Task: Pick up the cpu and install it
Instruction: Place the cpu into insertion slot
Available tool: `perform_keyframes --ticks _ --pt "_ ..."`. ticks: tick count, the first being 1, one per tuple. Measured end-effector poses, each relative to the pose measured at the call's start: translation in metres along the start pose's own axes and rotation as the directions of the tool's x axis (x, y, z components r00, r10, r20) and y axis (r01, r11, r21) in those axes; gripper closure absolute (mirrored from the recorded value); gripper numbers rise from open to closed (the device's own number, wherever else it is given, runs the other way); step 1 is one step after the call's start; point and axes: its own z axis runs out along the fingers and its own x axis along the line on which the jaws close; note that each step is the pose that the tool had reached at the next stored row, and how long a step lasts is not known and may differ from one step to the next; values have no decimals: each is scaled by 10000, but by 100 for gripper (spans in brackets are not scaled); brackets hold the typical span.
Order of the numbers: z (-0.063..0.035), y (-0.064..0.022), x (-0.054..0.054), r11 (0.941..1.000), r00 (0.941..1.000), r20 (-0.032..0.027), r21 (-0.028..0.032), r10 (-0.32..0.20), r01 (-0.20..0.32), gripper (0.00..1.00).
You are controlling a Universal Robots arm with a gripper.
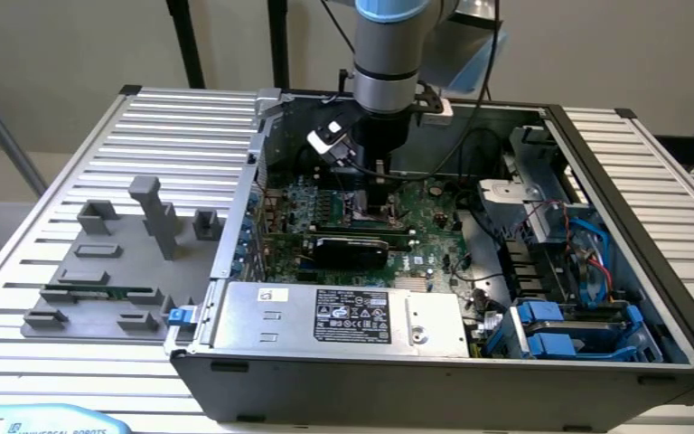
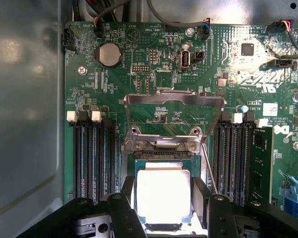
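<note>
Deep inside the open computer case (image 1: 444, 384), toward its twelve o'clock end in the exterior view, the arm (image 1: 386, 54) reaches straight down to the green board (image 1: 426, 249). The claw (image 1: 378, 176) hangs right over the socket. From the wrist view, the claw (image 2: 164, 191) is pinching the cpu (image 2: 164, 196): its dark fingers (image 2: 201, 196) press against two opposite sides of the chip. The cpu lies flat and squared to the socket frame (image 2: 164, 154), either just above the seat or already resting in it; I cannot tell which. The hinged load plate (image 2: 174, 99) stands swung open and the thin lever (image 2: 208, 168) is unlatched.

My reading is that the pick-up is done and the chip is at its place, while letting go and clamping it down are not yet done. At the case's nine o'clock, the grey tray (image 1: 94, 271) sits on the slatted worktop (image 1: 166, 117).
</note>
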Motion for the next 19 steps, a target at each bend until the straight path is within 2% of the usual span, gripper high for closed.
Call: perform_keyframes --ticks 2,6,8,19 --pt "21 14 1 10000 10000 -1 58 -1 1 45" --pt "44 21 1 9997 10000 3 229 0 0 45" --pt "52 26 1 9996 10000 4 288 2 -2 45" --pt "70 38 -27 9995 10000 3 302 27 -27 45"
